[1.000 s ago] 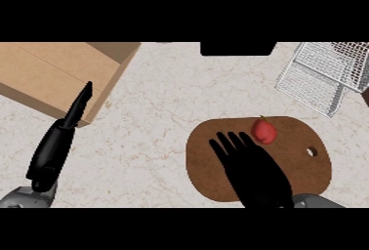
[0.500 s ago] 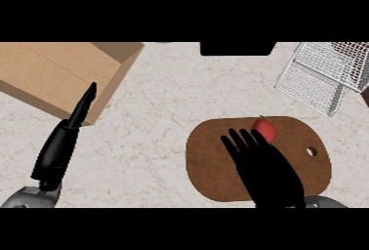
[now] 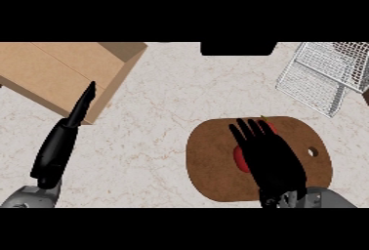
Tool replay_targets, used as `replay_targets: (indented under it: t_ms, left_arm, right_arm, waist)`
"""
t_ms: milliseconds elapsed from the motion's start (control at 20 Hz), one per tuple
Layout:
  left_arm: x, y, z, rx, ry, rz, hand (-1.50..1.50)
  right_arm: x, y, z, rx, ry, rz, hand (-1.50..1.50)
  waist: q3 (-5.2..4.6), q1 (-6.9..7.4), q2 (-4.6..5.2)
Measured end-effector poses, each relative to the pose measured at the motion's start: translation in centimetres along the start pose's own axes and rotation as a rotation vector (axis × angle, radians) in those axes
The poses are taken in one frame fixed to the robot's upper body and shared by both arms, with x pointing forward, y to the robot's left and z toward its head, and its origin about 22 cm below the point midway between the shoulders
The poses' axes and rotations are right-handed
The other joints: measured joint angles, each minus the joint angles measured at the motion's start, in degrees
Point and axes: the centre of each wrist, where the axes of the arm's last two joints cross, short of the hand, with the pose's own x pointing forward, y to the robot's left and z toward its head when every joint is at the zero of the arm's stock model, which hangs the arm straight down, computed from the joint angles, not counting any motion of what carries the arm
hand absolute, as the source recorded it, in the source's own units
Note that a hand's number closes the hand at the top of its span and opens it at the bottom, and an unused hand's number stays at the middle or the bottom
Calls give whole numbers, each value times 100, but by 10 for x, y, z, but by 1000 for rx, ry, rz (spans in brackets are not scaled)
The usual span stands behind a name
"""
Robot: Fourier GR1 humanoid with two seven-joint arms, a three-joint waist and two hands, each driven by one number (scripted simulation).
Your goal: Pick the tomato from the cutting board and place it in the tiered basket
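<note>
Right hand (image 3: pixel 270 158): over the cutting board, palm down, fingers (image 3: pixel 249 131) straight and spread apart; nothing seen clamped in them.
Tomato (image 3: pixel 241 158): mostly hidden beneath the right hand; red shows at the hand's left edge (the small patch between the fingertips is another red fruit). It lies on the board; whether the palm touches it cannot be told.
Tomato, handling (judged): small, round, light; smooth skin likely to slip and roll; soft enough to bruise. Best taken across its widest part, thumb on one side, fingers on the other.
Cutting board (image 3: pixel 213 166): brown, rounded, directly under the fingers, with a small hole to their right.
Table (image 3: pixel 166 122): pale marbled top, bearing the board and everything else.
Tiered basket (image 3: pixel 320 80): white wire, beyond the fingertips and to their right, well apart from the board.
Cardboard box (image 3: pixel 51 73): far to the left of the fingers, open flap.
Left hand (image 3: pixel 69 134): far left, near the box corner, fingers straight and together, edge-on, resting, holding nothing.
Step (judged): the grasp is not yet made.
</note>
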Motion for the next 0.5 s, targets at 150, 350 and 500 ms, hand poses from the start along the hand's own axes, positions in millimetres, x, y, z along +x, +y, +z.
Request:
replay_targets:
  t_ms: [150, 350, 500]
  left_arm:
    - [-1, 2, -1, -4, -4, -3, 0]
    - [-1, 0, 3, 1, -11, -5, 0]
    - [0, 3, 4, -4, -5, -5, 0]
  right_arm:
    - [-4, 2, -11, 10, 15, -4, -150]
    - [-11, 7, -16, 15, 29, -23, -150]
    - [-11, 17, -23, 16, 39, -35, -150]
  waist:
    - [2, 8, -1]
    - [4, 7, -2]
    - [1, 11, 1]
